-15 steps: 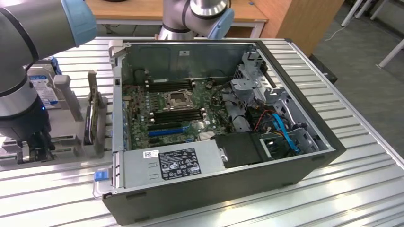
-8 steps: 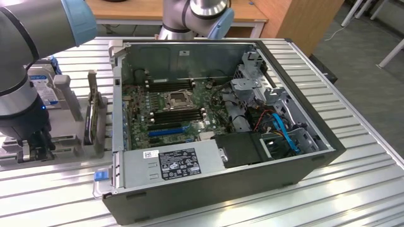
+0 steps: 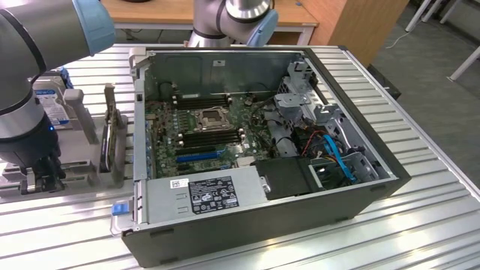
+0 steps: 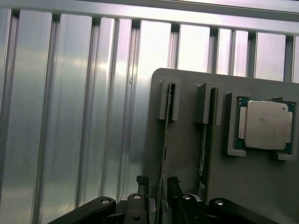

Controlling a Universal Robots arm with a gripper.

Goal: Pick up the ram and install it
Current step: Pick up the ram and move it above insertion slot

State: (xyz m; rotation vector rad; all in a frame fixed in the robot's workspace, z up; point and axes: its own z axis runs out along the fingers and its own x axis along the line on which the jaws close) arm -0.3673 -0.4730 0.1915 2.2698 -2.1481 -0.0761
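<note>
A ribbed aluminium worktop of long, shiny slats carries everything. At its middle lies an open, dark, boxy computer case, its green motherboard with black memory slots facing up. The grey-and-blue jointed arm reaches down near the worktop's edge on the exterior view's left. There sits a matte grey plastic holder with a rounded corner and raised slot guides. The ram, a thin green stick, stands on edge in one slot; a second stick stands in the neighbouring slot, beside a square metal-capped processor. The black gripper straddles the ram, fingers partly open on either side, not gripping it.
</note>
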